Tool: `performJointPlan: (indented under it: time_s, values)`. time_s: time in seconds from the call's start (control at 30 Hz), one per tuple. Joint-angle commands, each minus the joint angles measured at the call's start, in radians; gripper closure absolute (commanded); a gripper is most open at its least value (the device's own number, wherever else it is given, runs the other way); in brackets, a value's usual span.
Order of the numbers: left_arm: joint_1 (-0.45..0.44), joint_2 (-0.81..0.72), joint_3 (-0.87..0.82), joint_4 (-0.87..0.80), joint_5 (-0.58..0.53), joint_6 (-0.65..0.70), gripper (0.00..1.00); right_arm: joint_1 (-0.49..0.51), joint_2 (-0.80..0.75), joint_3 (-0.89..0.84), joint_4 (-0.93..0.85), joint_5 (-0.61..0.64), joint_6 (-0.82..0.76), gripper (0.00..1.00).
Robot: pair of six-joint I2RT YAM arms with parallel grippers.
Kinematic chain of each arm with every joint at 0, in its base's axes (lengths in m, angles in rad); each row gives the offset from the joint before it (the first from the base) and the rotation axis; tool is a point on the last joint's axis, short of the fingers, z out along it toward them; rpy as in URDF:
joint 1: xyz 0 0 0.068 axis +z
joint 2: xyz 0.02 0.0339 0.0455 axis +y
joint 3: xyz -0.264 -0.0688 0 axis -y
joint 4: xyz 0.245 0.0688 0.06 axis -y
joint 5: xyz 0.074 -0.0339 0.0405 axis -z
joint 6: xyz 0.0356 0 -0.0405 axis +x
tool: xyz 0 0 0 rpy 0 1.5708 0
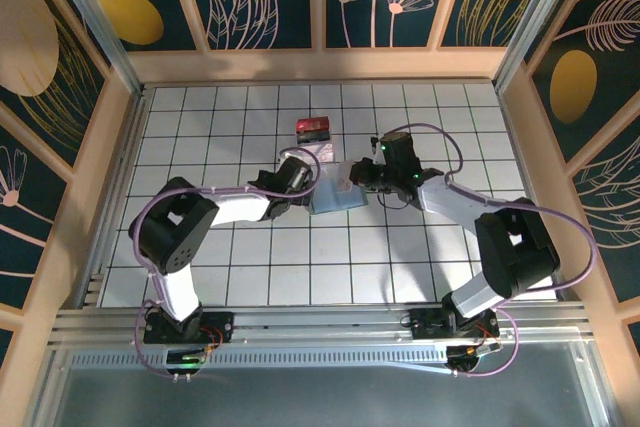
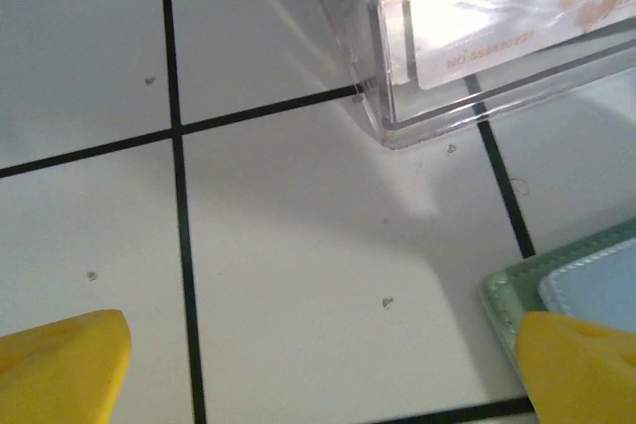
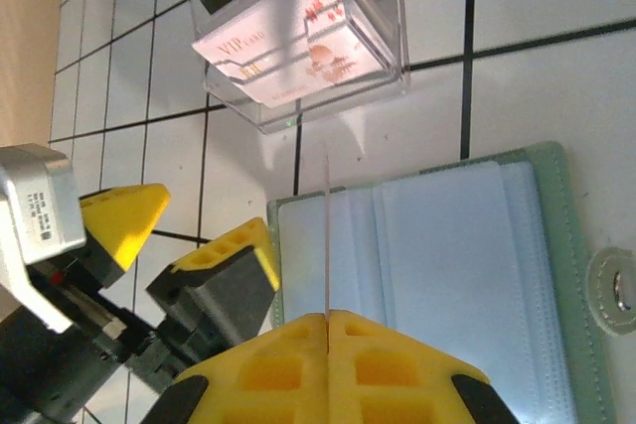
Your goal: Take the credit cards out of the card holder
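On the tiled bench [image 1: 250, 247] the open card holder [image 3: 447, 275] lies flat at the lower right of the right wrist view, the left tool [image 2: 318, 369] spread wide at its left edge, the right tool [image 3: 327, 330] pinched tight on a thin credit card [image 3: 327, 235] seen edge-on.

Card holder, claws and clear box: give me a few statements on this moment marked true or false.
1. The card holder lies open and flat on the table. True.
2. The left claw is shut. False: its fingers stand wide apart.
3. The right claw is closed on a thin card seen edge-on. True.
4. The clear box is empty. False: it holds cards, among them a pinkish VIP card.
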Motion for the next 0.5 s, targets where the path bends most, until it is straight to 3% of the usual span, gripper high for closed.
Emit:
performJointPlan:
  time_s: [0.0,0.2,0.47]
  values:
    - [0.009,-0.128,0.006,-0.024,0.05,-0.031,0.01,-0.01,-0.062,-0.026,0.004,0.01,-0.03,1.0]
    - [0.057,-0.293,-0.052,0.17,0.344,-0.136,0.02,-0.012,-0.141,-0.057,0.088,-0.047,-0.027,1.0]
    - [0.089,-0.331,-0.053,0.338,0.64,-0.194,0.04,-0.012,-0.208,-0.088,0.236,-0.19,0.004,1.0]
